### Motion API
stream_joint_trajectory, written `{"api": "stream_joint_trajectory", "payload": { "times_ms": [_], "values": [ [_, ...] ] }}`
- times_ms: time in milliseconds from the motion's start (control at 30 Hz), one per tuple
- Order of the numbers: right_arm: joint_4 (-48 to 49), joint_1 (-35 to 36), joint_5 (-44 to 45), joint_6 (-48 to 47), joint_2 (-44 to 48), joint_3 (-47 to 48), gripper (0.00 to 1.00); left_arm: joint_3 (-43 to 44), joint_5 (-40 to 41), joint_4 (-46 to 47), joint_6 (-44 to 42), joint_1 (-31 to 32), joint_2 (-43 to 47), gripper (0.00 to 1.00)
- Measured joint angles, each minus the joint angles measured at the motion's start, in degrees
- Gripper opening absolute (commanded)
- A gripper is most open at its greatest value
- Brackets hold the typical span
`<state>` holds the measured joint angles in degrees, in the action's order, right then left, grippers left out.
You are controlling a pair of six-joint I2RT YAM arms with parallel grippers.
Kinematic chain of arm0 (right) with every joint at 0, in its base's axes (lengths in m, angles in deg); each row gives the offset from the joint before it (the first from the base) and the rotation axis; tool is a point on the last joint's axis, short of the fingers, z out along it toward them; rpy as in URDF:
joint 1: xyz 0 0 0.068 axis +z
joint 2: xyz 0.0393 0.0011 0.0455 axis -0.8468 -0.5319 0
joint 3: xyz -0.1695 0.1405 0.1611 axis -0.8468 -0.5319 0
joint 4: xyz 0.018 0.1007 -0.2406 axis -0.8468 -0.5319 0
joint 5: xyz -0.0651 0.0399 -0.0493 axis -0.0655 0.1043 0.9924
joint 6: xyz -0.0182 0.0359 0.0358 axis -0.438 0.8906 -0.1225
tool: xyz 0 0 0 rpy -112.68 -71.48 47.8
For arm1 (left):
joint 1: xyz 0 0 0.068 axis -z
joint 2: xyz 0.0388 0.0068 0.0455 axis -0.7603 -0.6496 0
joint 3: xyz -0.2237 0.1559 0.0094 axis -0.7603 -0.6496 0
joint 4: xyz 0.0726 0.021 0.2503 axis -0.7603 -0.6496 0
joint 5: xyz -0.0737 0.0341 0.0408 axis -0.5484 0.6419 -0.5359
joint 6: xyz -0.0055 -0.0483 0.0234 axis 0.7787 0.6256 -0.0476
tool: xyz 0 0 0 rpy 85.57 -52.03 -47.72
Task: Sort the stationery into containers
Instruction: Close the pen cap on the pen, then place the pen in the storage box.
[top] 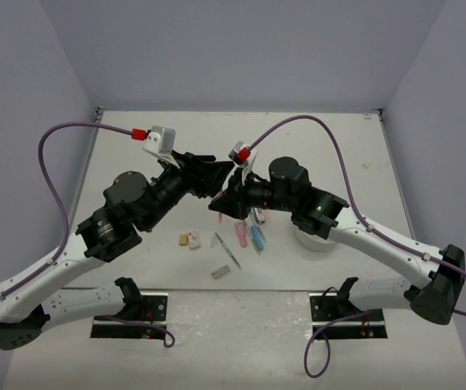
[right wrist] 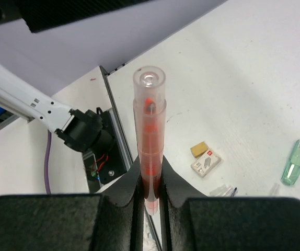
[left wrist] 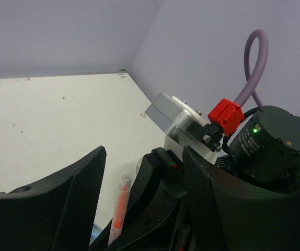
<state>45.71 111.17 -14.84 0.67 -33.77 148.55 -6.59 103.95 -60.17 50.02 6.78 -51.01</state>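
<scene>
Early going: the right claw [right wrist: 150, 180] is clenched on a red pen [right wrist: 150, 130], upright above the counter [top: 338, 162]. The left claw [left wrist: 143, 154] is released and near it (a handover, perhaps). Blocks [top: 194, 240] and pastel pieces [top: 256, 237] lie unsorted; the cup [top: 312, 244] is mostly hidden.

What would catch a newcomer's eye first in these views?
The right tool, above the middle of the table, is shut on a red pen sticking out of its grip. The left tool gapes open close beside it, tip to tip, with small stationery scattered on the table below.
</scene>
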Motion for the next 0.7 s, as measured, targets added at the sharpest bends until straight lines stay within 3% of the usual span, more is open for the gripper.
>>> {"api": "stream_joint_trajectory", "payload": {
  "times_ms": [167, 233, 367, 500, 700],
  "values": [
    [-0.49, 0.0, -0.07, -0.01, -0.15, 0.0, 0.0, 0.43, 1.0, -0.23, -0.05, 0.0, -0.43, 0.67],
    [-0.51, 0.02, 0.07, -0.01, -0.15, -0.04, 0.0, 0.43, 1.72, -0.71, -0.03, 0.0, -0.42, 0.75],
    [-0.29, 0.03, 2.21, 0.0, 0.85, -1.66, 0.0, 0.61, 4.68, -2.86, 0.05, -0.07, 0.06, 1.0],
    [-1.03, 0.15, 13.2, 0.48, 7.52, -8.83, 0.0, 2.14, 9.12, -8.42, 0.08, -0.09, 1.64, 1.0],
    [-2.33, -3.88, 42.9, 2.2, 23.18, -21.94, 0.0, 3.01, 16.01, -16.86, -0.06, -0.32, 8.06, 1.0]
  ]
}}
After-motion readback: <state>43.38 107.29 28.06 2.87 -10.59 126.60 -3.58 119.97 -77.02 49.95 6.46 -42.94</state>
